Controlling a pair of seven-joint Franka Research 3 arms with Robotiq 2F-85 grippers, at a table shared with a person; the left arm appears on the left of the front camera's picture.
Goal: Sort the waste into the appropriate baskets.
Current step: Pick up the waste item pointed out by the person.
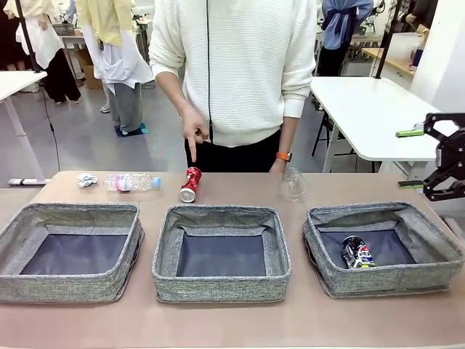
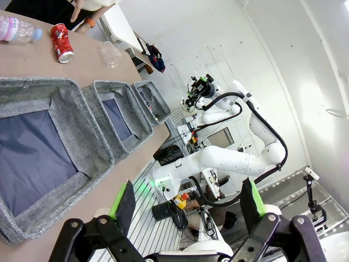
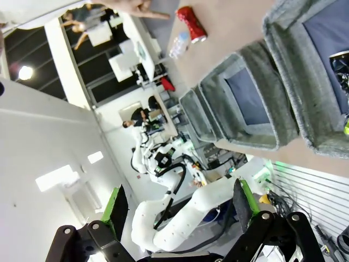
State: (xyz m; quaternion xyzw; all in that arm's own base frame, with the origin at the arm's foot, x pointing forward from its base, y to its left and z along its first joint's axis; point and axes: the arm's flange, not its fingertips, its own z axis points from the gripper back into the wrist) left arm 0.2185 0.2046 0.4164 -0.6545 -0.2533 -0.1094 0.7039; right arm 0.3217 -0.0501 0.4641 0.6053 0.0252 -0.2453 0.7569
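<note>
Three grey baskets stand in a row: left [image 1: 65, 287], middle [image 1: 218, 287], right [image 1: 392, 280]. The dark blue Pepsi can [image 1: 357, 254] lies in the right basket. Behind the baskets lie the white paper wad [image 1: 87, 179], the clear bottle [image 1: 132, 182], the red can [image 1: 190, 184] and the clear plastic container [image 1: 293, 185]. A person's hand [image 1: 195, 138] points down at the red can. My right gripper [image 1: 410, 160] hangs open at the right edge, above and beside the right basket. In the left wrist view my left gripper [image 2: 188, 204] is open and empty, off the table's near corner by a basket [image 2: 82, 158].
The person stands at the far side, their other hand [image 1: 280, 163] near the clear container. The right wrist view has the right gripper [image 3: 180, 206] open, with the Pepsi can [image 3: 341, 65] in the closest basket [image 3: 283, 49]. A bare strip of table runs in front of the baskets.
</note>
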